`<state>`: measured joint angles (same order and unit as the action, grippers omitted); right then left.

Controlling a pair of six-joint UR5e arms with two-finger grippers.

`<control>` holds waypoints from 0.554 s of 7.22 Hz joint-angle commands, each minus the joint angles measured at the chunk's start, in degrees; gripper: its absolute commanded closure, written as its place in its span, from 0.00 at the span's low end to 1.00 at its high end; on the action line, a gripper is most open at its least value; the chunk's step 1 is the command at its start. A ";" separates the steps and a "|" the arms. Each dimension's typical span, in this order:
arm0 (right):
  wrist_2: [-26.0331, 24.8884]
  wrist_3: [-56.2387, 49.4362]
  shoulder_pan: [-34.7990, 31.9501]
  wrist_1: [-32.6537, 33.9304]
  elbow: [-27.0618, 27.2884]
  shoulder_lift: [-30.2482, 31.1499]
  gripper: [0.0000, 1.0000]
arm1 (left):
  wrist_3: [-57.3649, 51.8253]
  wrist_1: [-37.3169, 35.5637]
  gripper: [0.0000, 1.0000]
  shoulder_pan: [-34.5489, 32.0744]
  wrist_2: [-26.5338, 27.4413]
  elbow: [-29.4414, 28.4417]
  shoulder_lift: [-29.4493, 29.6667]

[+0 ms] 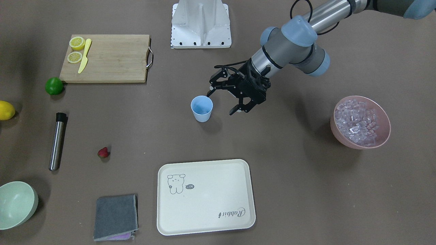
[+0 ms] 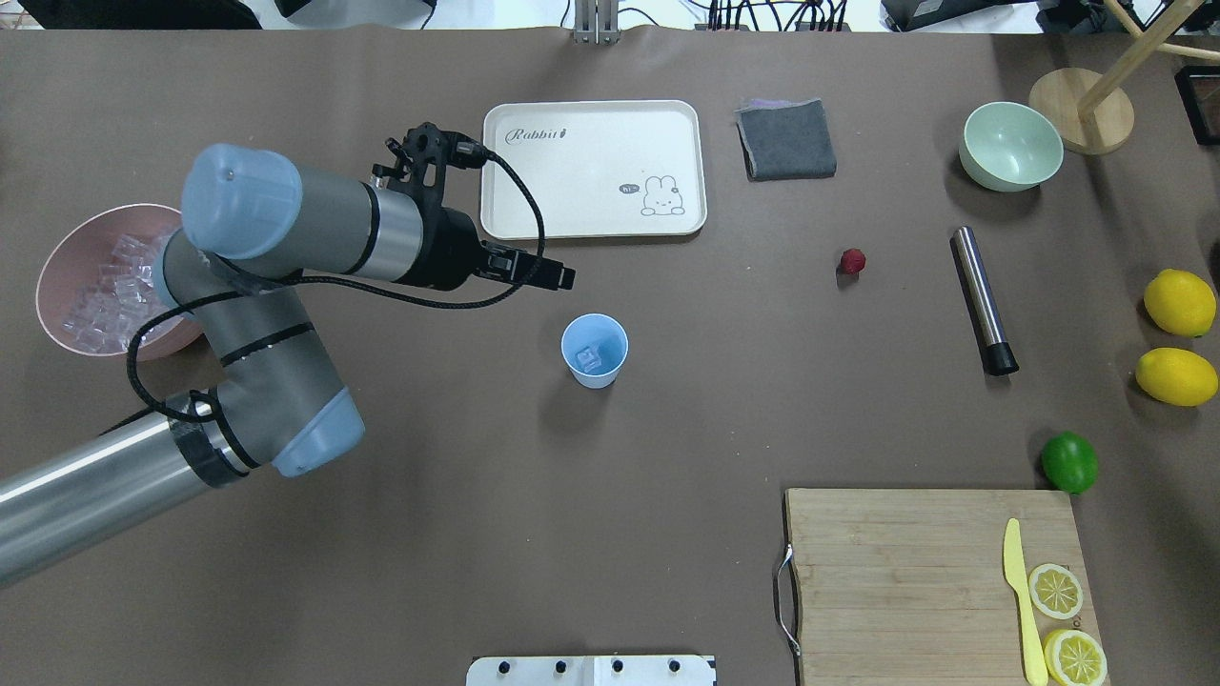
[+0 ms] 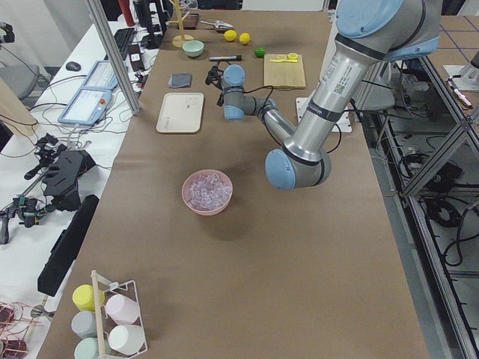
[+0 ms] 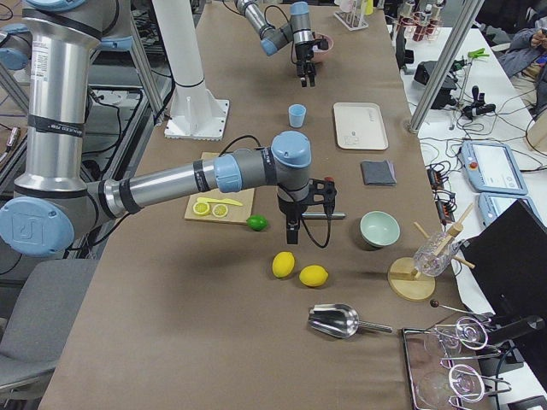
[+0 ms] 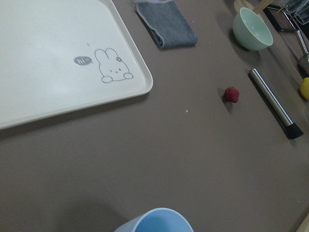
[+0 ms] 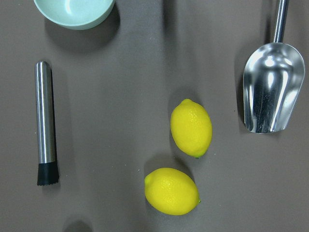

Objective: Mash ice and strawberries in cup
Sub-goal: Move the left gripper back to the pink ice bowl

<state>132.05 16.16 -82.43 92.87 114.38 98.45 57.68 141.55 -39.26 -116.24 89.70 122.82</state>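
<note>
Overhead first: it looks straight into the cup point(image 2: 595, 351) and picks out ice point(image 2: 591, 359) lying at the bottom, which the front camera barely shows. The front camera pays back with the left hand point(image 1: 221, 103): fingers spread wide, nothing between them. From that side one fingertip seems to sit right at the cup's rim. From overhead, though, the hand is clear of the cup, a little off toward the tray point(image 2: 572, 181) and the pink bowl point(image 2: 67, 243), where more ice is heaped.

The left wrist camera catches only the cup's rim at its bottom edge. Out ahead, the strawberry point(image 5: 231, 94) lies on the bare worktop point(image 5: 193, 159), near the muddler point(image 5: 273, 102). It is well apart from both cup and hand, on the cup's far side from the arm.

The right hand point(image 4: 291, 232) shows only in the right-side camera, pointing down near the lime point(image 4: 256, 223); its fingers are spread wide. Its wrist camera looks down on two lemons point(image 6: 191, 128), a metal scoop point(image 6: 273, 92), the muddler and the edge of the pale green bowl point(image 6: 72, 12). That scoop is outside both the overhead and the front views.
</note>
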 commanded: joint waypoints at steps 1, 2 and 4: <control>0.48 0.01 0.08 -0.06 -0.21 1.03 0.00 | -9.11 -2.40 0.03 -3.54 -3.11 0.21 -2.57; 0.49 0.01 -0.01 -0.06 -0.30 1.22 0.00 | -13.16 -2.60 0.03 -5.63 -5.55 0.21 -3.98; 1.27 0.01 0.08 0.03 -0.91 1.30 0.00 | -22.13 -2.86 0.03 -11.51 -12.22 -0.14 -7.23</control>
<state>132.71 16.17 -82.38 92.87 113.81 99.63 41.09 138.92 -47.19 -124.48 89.78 117.60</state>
